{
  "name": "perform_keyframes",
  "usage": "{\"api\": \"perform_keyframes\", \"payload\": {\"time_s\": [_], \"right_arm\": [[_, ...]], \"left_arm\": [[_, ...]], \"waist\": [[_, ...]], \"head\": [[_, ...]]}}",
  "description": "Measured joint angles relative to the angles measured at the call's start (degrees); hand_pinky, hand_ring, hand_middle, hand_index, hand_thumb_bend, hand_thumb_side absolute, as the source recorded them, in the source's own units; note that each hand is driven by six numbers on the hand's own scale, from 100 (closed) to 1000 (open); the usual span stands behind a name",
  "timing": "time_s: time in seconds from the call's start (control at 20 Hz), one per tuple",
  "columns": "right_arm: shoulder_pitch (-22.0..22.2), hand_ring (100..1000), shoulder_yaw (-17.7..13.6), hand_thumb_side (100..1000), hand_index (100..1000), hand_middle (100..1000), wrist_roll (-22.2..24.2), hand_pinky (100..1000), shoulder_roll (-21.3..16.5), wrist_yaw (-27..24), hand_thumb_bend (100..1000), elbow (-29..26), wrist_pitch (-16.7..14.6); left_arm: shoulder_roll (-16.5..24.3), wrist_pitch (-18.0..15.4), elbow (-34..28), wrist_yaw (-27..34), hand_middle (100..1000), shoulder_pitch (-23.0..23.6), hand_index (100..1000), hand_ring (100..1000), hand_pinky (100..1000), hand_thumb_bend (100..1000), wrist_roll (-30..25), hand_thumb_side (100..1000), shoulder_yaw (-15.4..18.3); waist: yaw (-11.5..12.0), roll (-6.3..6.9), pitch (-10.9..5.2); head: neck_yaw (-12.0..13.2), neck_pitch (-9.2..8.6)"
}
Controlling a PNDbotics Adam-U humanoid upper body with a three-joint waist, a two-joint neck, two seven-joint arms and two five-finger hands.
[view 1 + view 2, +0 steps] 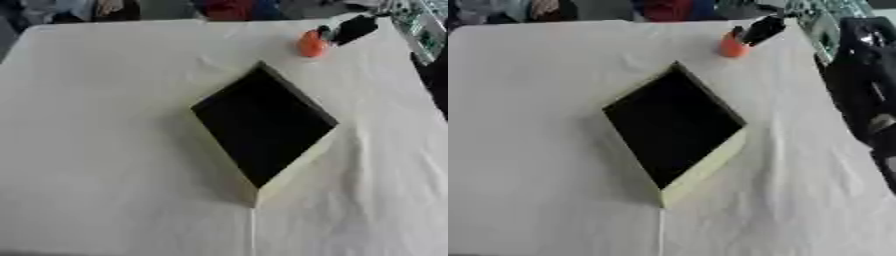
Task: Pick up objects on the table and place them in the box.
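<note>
the box [262, 127] sits near the middle of the table [96, 150], turned so one corner points toward the robot; its pale walls frame a dark inside in which nothing can be made out; it is placed centrally, presumably so either arm can reach over it; the one visible thing to collect, an orange object [311, 44], stands at the far right of the table, well apart from the box; the right hand [354, 29] comes in from the upper right corner and its dark tip is touching or just beside the object's top, as if set to take hold there; whether its fingers are closed on the object or only resting near it cannot be told; the left hand does not show in either view; judged from this, the pick is at its start, with the carry to the box not yet done.
</note>
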Motion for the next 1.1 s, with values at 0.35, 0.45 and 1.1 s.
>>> {"api": "perform_keyframes", "payload": {"time_s": [0.35,0.45,1.1], "right_arm": [[-0.47,1000,0.14,691,1000,934,2.77,1000,0.00,3.32,100,0.22,-0.93],[-0.51,985,-0.03,568,1000,928,3.67,991,0.00,4.13,100,0.50,-1.09],[-1.77,940,-0.34,239,1000,906,7.33,967,0.06,4.49,100,1.41,-0.05]], "left_arm": [[-0.01,0.00,0.00,0.00,742,-0.01,805,693,639,100,0.00,672,0.00],[-0.02,0.02,0.00,0.00,742,-0.01,806,693,639,100,-0.02,671,0.00],[-0.09,0.04,0.00,0.01,737,-0.07,807,691,639,100,-0.01,668,0.00]], "waist": [[0.01,0.25,0.38],[0.01,0.24,0.55],[0.55,0.08,1.36]], "head": [[-0.24,-1.23],[-0.37,-1.28],[-0.68,-1.33]]}}
